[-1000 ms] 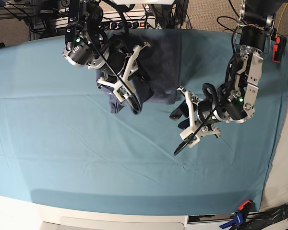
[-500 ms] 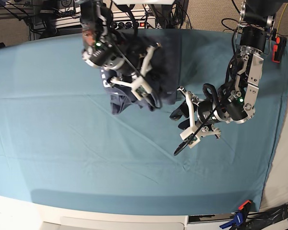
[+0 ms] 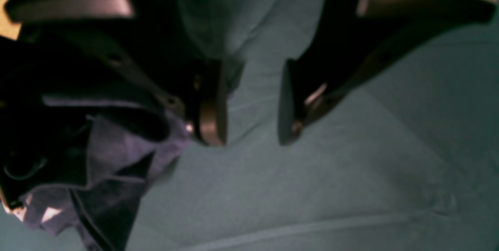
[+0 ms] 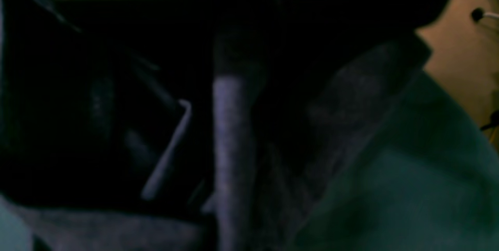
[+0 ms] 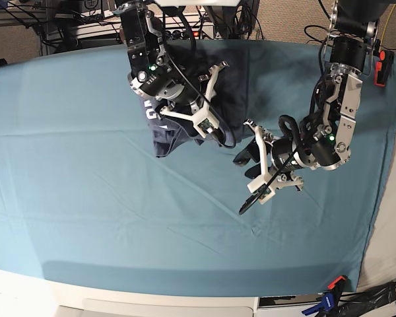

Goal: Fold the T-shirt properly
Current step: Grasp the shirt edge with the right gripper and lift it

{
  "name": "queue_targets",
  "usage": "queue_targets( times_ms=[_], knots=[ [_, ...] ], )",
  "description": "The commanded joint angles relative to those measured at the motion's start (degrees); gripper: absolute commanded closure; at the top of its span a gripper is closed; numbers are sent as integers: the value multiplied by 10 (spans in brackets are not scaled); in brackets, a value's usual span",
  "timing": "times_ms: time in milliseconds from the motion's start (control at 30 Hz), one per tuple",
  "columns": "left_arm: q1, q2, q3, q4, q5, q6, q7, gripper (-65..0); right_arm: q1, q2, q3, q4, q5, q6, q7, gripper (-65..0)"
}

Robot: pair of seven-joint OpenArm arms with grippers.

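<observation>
Two arms over a T-shirt [image 5: 185, 125] bunched at the far middle of the teal table cloth [image 5: 86, 198]

The right gripper [image 5: 214, 99] sits over the shirt's crumpled dark fabric; whether its jaws are apart or pinching cloth cannot be told, the wrist view being dark and blurred. The left gripper [image 5: 252, 162] hovers beside the shirt's near right edge, jaws parted and empty, bare cloth visible between its fingertips [image 3: 212, 114]

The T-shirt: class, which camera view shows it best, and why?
The base view: the T-shirt shows nearly whole on the teal cloth. The left wrist view catches only a crumpled edge; the right wrist view gives a dark, blurred close-up.
</observation>
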Motion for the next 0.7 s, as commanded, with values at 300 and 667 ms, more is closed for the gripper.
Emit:
queue_targets(
  times_ms=[300,667],
  knots=[
    [-12,-3,-2,10,3,1,-13,-241,4,-3,-2,29,181,70,-9,-230],
    [-12,-3,-2,10,9,1,-14,-241,4,-3,-2,92,317,132,-38,-230]
  ],
)
